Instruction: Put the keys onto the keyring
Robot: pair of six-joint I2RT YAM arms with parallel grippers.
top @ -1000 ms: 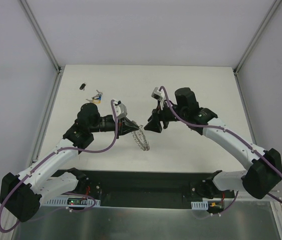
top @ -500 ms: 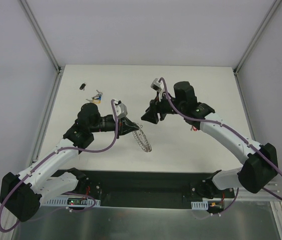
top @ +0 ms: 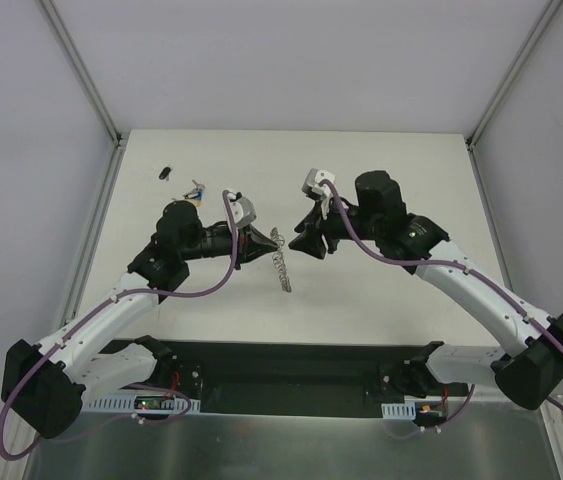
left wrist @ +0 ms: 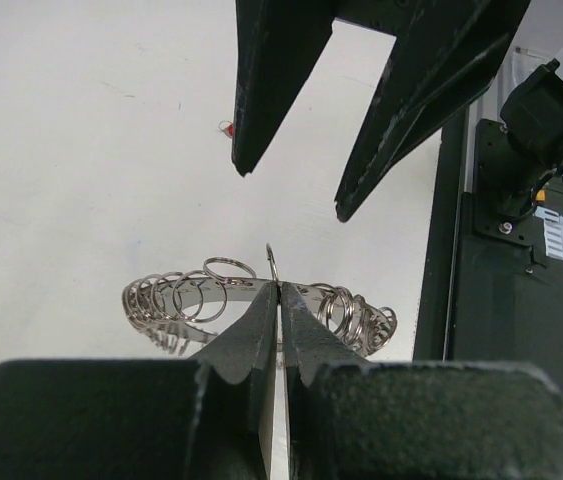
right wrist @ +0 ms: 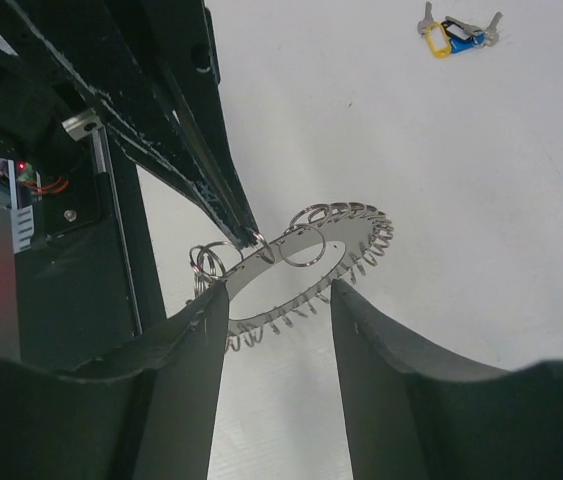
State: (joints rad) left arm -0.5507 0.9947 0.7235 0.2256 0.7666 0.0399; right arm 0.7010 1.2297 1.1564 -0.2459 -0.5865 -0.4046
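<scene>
My left pincer [left wrist: 279,290] was clamped on the keyring [left wrist: 176,300] at one of its small wire rings; it looked stiff, light and slippery. My right pincer [left wrist: 293,188] hung open just beside the keyring.

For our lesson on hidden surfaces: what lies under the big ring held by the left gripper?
Bare white table shows below and through the ring. The left gripper has its closed tips over a small stretch of the rim.

Keyring [top: 281,263] between left end effector [top: 264,249] and right end effector [top: 295,246]; keys [top: 195,192] behind, farther left
</scene>
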